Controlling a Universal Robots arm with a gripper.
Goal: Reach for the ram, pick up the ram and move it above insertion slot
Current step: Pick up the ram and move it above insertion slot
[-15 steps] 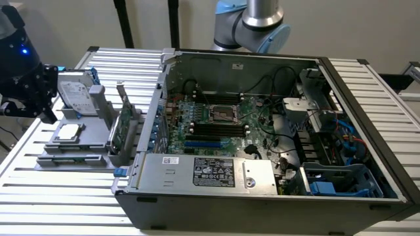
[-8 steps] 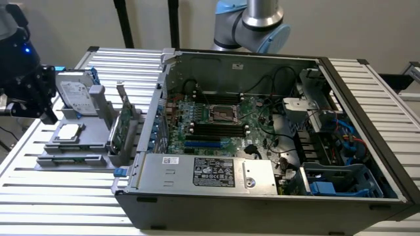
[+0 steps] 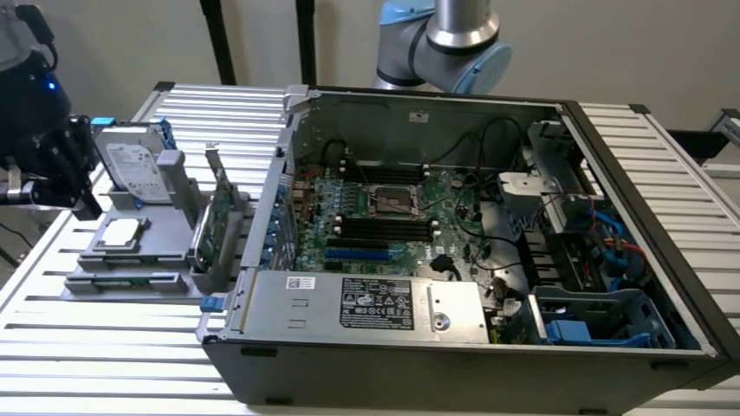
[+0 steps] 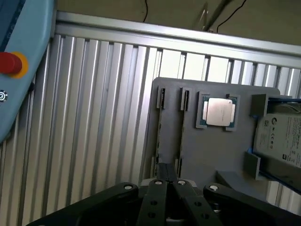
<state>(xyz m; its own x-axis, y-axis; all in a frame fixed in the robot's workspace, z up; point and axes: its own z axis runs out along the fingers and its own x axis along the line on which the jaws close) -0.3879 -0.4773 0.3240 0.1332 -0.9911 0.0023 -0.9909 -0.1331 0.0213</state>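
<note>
Exterior view: bright, even light from overhead. Glare whitens the slatted table (image 3: 104,347) along the near edge. The inside of the computer case (image 3: 463,217) is dimmer, with deep shadow at the exterior view's right. Wrist view: slats are streaked with reflections, the processor lid (image 4: 218,112) shines, the gripper (image 4: 168,173) is nearly black, and the wall (image 4: 117,9) is a dull, dim brown.

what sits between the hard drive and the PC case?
The green expansion card, standing on edge in the gray fixture, between the hard drive and the PC case. Seen in the exterior view.
</note>
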